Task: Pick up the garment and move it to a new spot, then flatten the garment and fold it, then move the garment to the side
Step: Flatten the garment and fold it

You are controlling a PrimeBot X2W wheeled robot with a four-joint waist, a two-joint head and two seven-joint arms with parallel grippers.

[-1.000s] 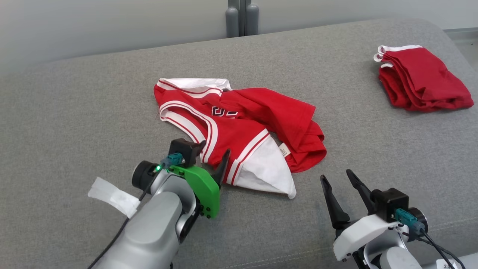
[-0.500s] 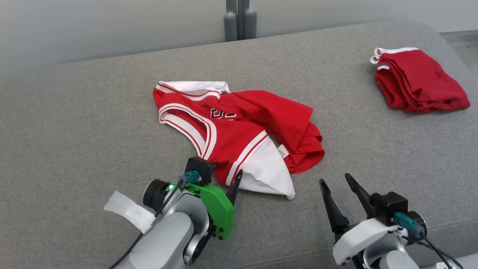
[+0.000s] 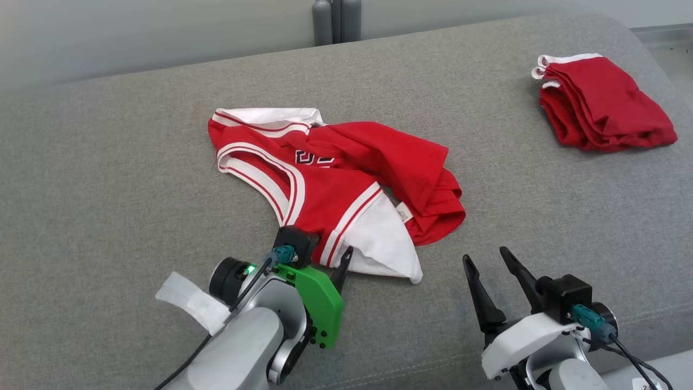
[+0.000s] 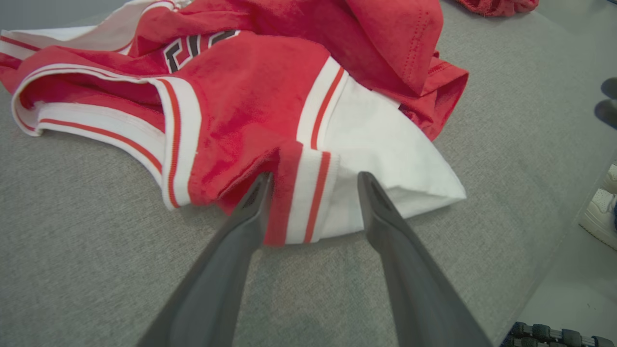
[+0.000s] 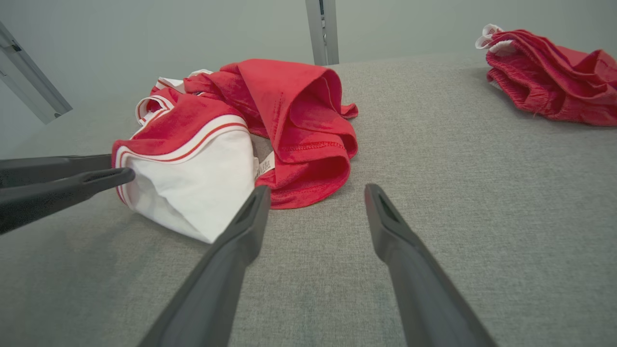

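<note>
Garment [image 3: 335,179] is a red jersey with white-and-red striped trim, lying crumpled near the middle of the grey fabric-covered bench [image 3: 108,179]. White lining is turned out at its near corner. Dark number print is partly visible in a fold, and a small label [image 3: 401,212] shows beside the white part.

Left hand [image 3: 322,249] is at the garment's near edge with the jaws wide apart. In the left wrist view the left hand [image 4: 314,178] has its two dark fingers [image 4: 241,226] straddling the striped edge of the garment [image 4: 241,111]: red cloth by one tip, white lining by the other. It isn't clamped, nothing is lifted, and the cloth lies flat on the bench between the fingers. I can't tell whether the tips actually touch the fabric. There's a green plate [image 3: 319,303] on the wrist and a white tape flag [image 3: 187,300] on the forearm.

Right hand [image 3: 485,254] is low at the near right, fully spread and empty, just off the garment's near right corner and over bare bench. From the right wrist view the right hand [image 5: 316,189] points past the white corner of the garment [image 5: 289,111], and the left hand [image 5: 118,166] comes in from the left edge against that corner.

A second red garment [image 3: 601,103] sits folded at the far right corner, well apart from the jersey.

White shoe [image 4: 600,212] is visible on the floor past the bench edge.
</note>
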